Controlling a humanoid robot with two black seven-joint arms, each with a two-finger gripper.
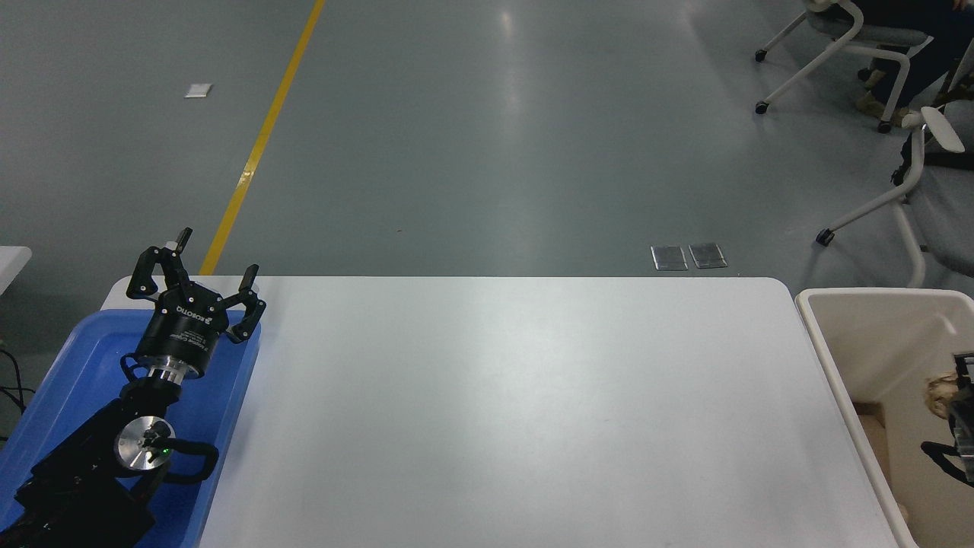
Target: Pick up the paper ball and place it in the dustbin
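The tan paper ball shows at the right edge, over the inside of the cream-white dustbin that stands off the table's right end. My right gripper comes in from the right edge, mostly cut off, and is shut on the ball, with one black finger above it and one below. My left gripper is open and empty, parked over the blue tray at the lower left.
A shallow blue tray lies at the table's left end under the left arm. The white table spans the middle. Brown material lies at the dustbin's bottom. Office chairs stand on the floor at the far right.
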